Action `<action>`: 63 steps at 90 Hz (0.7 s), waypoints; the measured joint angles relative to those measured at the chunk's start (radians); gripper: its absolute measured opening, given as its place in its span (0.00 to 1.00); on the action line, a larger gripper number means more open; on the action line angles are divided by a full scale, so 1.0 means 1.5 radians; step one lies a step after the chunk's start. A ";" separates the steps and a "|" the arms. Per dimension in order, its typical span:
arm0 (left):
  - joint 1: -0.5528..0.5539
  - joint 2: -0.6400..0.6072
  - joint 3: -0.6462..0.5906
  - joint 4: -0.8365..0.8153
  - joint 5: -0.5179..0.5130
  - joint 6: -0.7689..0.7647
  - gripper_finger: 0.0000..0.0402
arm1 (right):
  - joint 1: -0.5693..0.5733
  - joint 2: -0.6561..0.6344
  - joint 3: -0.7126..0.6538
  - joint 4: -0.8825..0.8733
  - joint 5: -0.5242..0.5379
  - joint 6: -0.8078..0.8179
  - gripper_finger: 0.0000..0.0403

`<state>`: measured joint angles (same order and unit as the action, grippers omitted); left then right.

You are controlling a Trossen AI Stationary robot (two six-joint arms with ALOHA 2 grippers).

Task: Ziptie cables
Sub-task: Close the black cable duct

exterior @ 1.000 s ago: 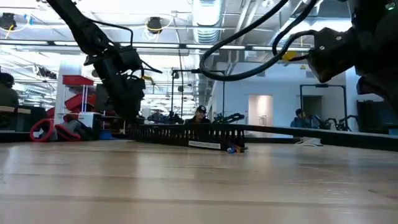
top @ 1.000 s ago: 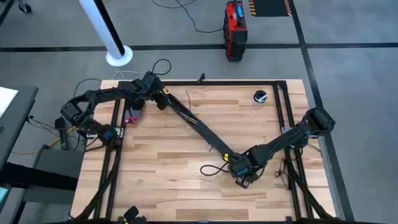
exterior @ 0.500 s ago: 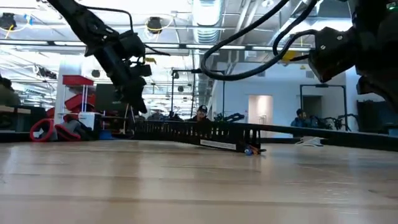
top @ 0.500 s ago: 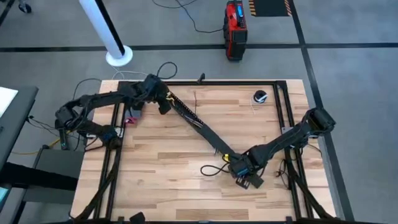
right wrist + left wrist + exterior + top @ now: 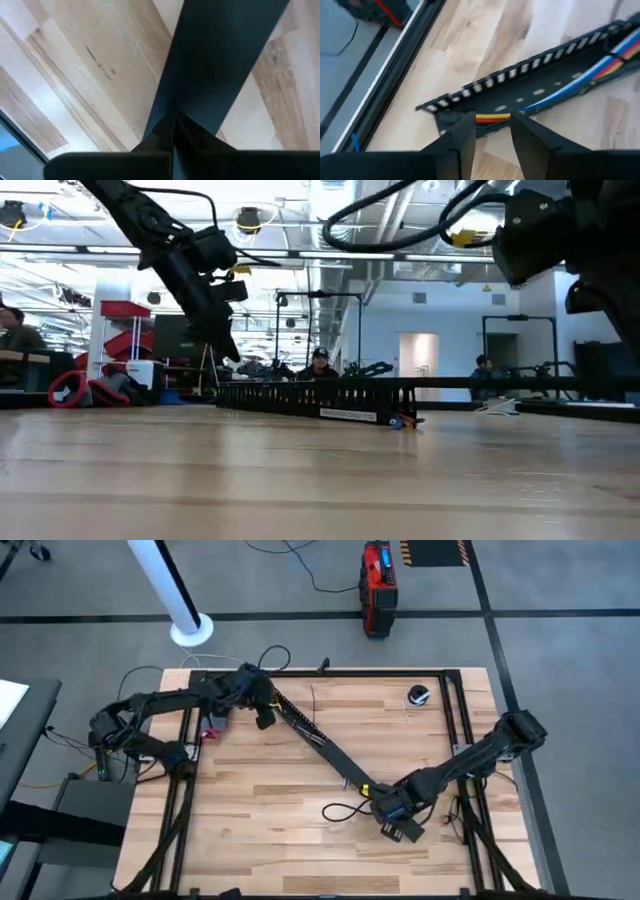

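Observation:
A long black comb-slotted channel lies slantwise on the wooden table, running from far left to near right. The cables, blue, red and yellow, lie inside it. Their red-and-yellow ends show near the channel's far-left end. My left gripper hangs open above that end, clear of it in the low view, with a finger on either side of the cable ends in the left wrist view. My right gripper is at the channel's near-right end, shut on a flat black strip. My right gripper pinches the flat black strip by its end between its two shut fingers. The strip runs straight out ahead of the fingers, along them, over the wooden table. Whether it rests on the table there I cannot tell.
A black cable loop of my right arm hangs above the table beside my right gripper. A small round black object sits at the far right. A pink item lies by the black frame rail at the left edge.
My left gripper has risen from table height at the channel's far-left end and drifted a little toward the near edge. The channel has slid slightly toward the table's right edge. My right arm has shifted a little up and toward the right.

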<state>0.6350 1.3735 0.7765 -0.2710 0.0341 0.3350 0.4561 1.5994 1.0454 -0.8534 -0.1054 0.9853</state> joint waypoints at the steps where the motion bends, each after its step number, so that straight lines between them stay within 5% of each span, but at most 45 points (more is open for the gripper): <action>1: -0.003 0.000 0.000 0.000 0.000 0.003 0.29 | 0.000 -0.001 0.000 0.000 0.002 0.000 0.00; 26: -0.121 0.002 0.000 0.024 0.096 0.050 0.25 | -0.023 -0.017 0.000 0.001 0.022 -0.029 0.00; 47: -0.216 0.071 -0.001 0.109 0.120 0.013 0.03 | -0.046 -0.017 0.000 0.006 0.060 -0.061 0.00; 63: -0.232 0.116 -0.001 0.199 0.187 -0.046 0.00 | -0.047 -0.017 0.000 0.012 0.060 -0.064 0.00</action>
<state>0.2873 1.5469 0.7757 0.0270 0.3143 0.2656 0.3862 1.5742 1.0454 -0.8348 -0.0147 0.8886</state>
